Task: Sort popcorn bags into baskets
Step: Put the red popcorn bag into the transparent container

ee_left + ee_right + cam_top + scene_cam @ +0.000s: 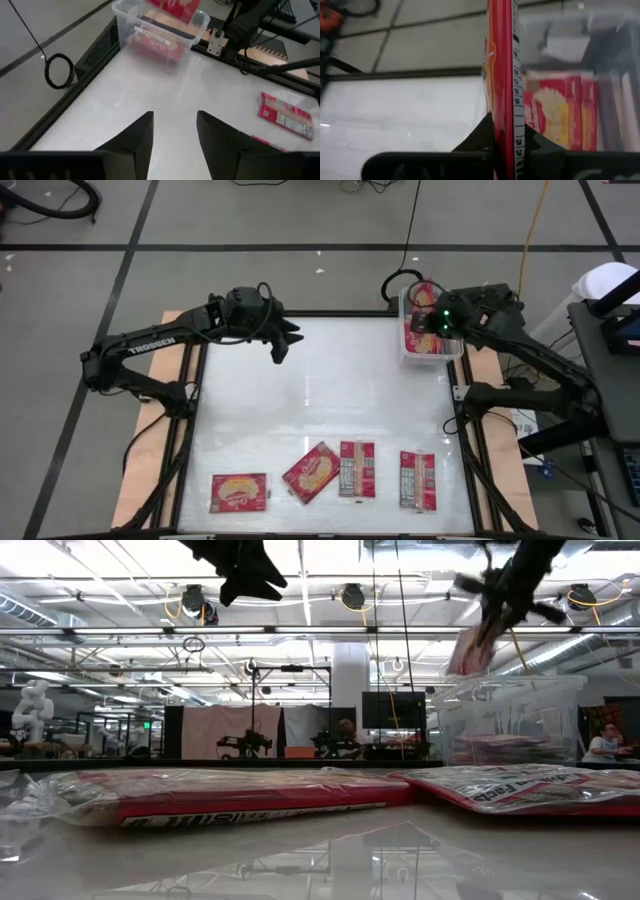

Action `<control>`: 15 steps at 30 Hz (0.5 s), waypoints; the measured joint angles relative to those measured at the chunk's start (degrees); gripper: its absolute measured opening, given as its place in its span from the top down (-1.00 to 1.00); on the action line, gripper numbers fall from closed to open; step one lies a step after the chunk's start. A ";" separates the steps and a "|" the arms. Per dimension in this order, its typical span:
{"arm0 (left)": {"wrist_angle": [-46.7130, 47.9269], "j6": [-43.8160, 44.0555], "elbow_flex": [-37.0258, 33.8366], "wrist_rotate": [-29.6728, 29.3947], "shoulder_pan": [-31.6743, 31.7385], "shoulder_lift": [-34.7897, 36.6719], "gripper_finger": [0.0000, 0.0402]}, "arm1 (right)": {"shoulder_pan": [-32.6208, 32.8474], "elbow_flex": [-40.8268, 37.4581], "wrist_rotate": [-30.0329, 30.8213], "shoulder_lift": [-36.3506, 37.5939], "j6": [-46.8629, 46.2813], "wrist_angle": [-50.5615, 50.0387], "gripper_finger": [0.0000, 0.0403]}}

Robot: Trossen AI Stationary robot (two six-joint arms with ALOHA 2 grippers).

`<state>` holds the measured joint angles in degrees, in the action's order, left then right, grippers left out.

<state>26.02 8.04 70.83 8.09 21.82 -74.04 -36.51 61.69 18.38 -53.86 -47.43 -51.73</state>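
R gripper (507, 142): fingers clamped tight on a popcorn bag (502, 75), held edge-on and upright, above the clear basket (432, 355) at the table's far R corner. In low view the held bag hangs just over the basket rim, tilted. Basket already contains several red bags (560, 112), lying flat; exact count not readable.

L gripper (172, 135): fingers partly open, nothing between them. Pos.: raised above the white table (320, 410), far L-centre area, pointing toward the basket side. No contact w/ any bag.

Remaining bags, near edge of table, 4 pcs in a loose row:
- Bag A (239, 492): leftmost, popcorn picture up, lying flat.
- Bag B (310, 472): picture up, rotated diagonal, just beside bag C; whether the two touch cannot be told.
- Bag C (357, 469): grey-white printed panel up, lengthwise.
- Bag D (418, 479): printed panel up, set apart to the R of C.

All 4 well apart from both grippers. Low view: two of these bags fill the foreground, flat on the table.
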 joint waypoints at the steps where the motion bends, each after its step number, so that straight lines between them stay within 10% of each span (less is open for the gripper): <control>1: 0.01 -0.72 0.00 0.03 0.13 0.00 0.24 | -1.03 -1.87 -1.24 -0.08 0.04 0.90 0.94; 15: 0.35 -0.38 0.00 -0.02 1.42 0.02 0.24 | -9.04 -17.62 -5.19 -0.24 -0.73 16.69 0.94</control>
<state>26.37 7.65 70.83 8.08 23.24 -74.02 -45.56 44.07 13.19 -54.11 -48.15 -35.04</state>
